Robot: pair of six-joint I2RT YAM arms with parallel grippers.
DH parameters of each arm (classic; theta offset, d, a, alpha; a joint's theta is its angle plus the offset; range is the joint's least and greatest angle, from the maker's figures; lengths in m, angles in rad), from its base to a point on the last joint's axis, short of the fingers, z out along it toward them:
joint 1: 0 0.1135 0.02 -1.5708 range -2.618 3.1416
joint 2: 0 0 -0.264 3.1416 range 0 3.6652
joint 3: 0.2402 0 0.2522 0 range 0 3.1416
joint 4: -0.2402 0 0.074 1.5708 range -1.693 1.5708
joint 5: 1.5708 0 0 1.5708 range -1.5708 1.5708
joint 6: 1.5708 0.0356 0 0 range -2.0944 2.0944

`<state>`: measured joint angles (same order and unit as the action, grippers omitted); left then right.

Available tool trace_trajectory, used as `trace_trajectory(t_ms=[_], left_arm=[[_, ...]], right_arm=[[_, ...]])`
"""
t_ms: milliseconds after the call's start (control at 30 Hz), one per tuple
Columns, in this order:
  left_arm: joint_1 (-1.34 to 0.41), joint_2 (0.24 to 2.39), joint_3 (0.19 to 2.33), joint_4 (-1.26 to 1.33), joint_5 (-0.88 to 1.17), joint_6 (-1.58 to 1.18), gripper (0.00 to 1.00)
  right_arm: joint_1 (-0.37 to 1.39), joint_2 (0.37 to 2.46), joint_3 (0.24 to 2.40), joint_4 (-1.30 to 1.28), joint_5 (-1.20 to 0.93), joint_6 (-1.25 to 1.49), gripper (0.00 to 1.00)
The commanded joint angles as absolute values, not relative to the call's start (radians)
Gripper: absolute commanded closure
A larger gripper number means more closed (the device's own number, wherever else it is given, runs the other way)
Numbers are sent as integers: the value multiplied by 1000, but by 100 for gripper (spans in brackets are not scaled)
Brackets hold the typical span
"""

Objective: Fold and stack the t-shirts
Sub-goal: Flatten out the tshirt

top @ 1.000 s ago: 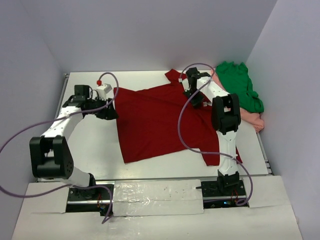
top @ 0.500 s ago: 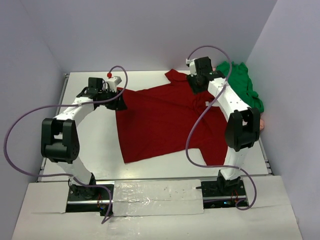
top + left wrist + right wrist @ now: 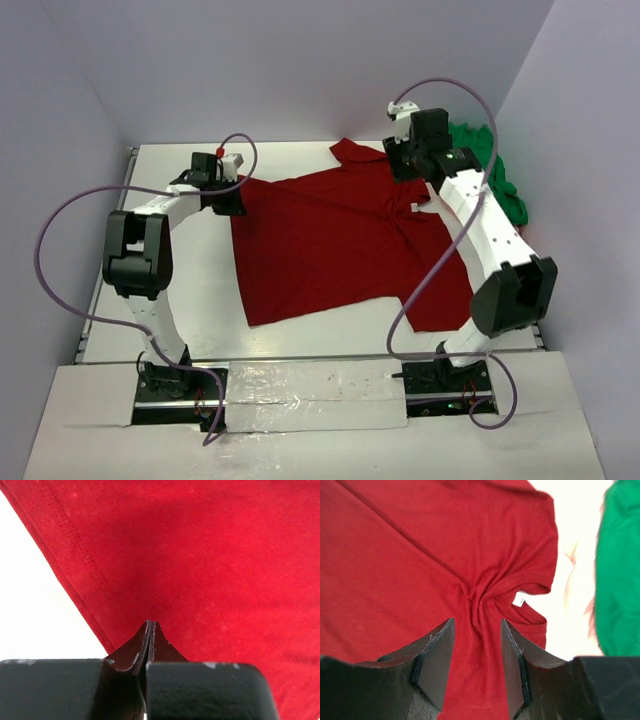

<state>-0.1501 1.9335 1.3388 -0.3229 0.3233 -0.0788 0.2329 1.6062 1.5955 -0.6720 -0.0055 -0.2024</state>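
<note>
White table point(image 3: 200, 290), lilac walls point(image 3: 300, 70), red t-shirt point(image 3: 320, 240)

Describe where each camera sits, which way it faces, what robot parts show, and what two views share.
Top: above, behind the robot, facing down on table, red shirt, left arm, right arm.
Left wrist: faces down past the shut left gripper onto the shirt's edge.
Right wrist: faces down past the open right gripper onto the neck label.
Shared: top and right wrist show the green shirt.

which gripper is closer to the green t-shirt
Right. The right gripper hangs over the dark red t-shirt near its collar, just beside the green t-shirt. The left gripper is at the red shirt's opposite edge, across the table.
</note>
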Motion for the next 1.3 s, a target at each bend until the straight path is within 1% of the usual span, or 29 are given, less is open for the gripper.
trace_trajectory(t_ms=[0, 333, 600, 967, 1100, 1267], left_arm=[[-166, 1963, 1391, -357, 269, -103, 100], [-172, 2020, 1374, -480, 250, -91, 100], [-153, 1976, 1272, -531, 221, -37, 100], [-6, 1878, 1167, -591, 180, 95, 100], [54, 1861, 1160, -620, 169, 138, 100], [81, 1852, 1163, -632, 161, 178, 100]], right_arm=[[232, 1526, 1591, -661, -38, -176, 51], [221, 1445, 1640, -699, -25, -175, 51], [216, 1397, 1637, -703, -18, -172, 51], [213, 1377, 1608, -693, -28, -176, 50], [213, 1382, 1605, -695, -31, -178, 50], [213, 1384, 1585, -684, -29, -178, 50]])
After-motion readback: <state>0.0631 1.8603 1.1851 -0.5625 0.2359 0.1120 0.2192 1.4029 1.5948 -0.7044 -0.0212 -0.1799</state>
